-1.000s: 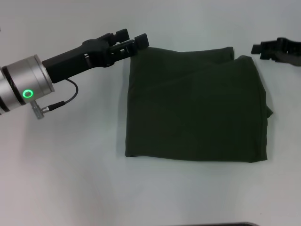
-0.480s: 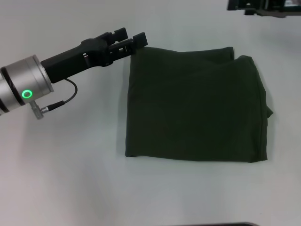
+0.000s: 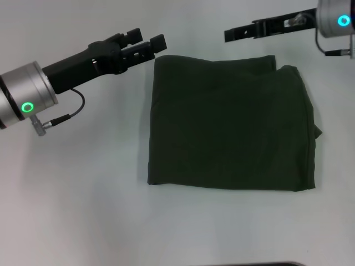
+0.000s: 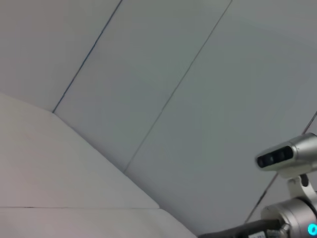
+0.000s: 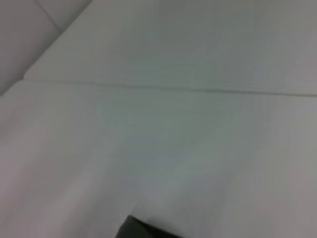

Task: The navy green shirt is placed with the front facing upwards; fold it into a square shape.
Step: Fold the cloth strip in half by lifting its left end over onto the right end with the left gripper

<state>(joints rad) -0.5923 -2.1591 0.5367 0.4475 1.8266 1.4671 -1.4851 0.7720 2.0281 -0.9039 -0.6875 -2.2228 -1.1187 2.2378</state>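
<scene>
- Dark olive-green fabric marks the shirt (image 3: 230, 124), which we see in the head view as a roughly square folded bundle lying flat on the white table (image 3: 83, 210).
- We note that no lettering or neck label shows on the upper surface of the shirt; only plain cloth faces up.
- We observe a slight step along the far edge, where one folded layer ends near the far right corner, and a small bulge of cloth on the right edge.
- We locate the left gripper (image 3: 145, 44) just off the far left corner of the shirt, apart from the cloth, with the black fingers (image 3: 158, 41) spread and holding nothing.
- We trace the left arm (image 3: 28, 97) from the left edge of the head view, silver at the wrist with a green ring light.
- We locate the right gripper (image 3: 230, 34) above the far edge of the shirt, reaching in from the upper right corner, clear of the cloth.
- We cannot tell whether the right fingers are open or closed, since they appear edge-on as a thin dark bar.
- We see only a dark sliver of cloth (image 5: 143, 230) in the right wrist view, against the white table.
- We see the wall and the right arm's wrist (image 4: 292, 218) in the left wrist view.
</scene>
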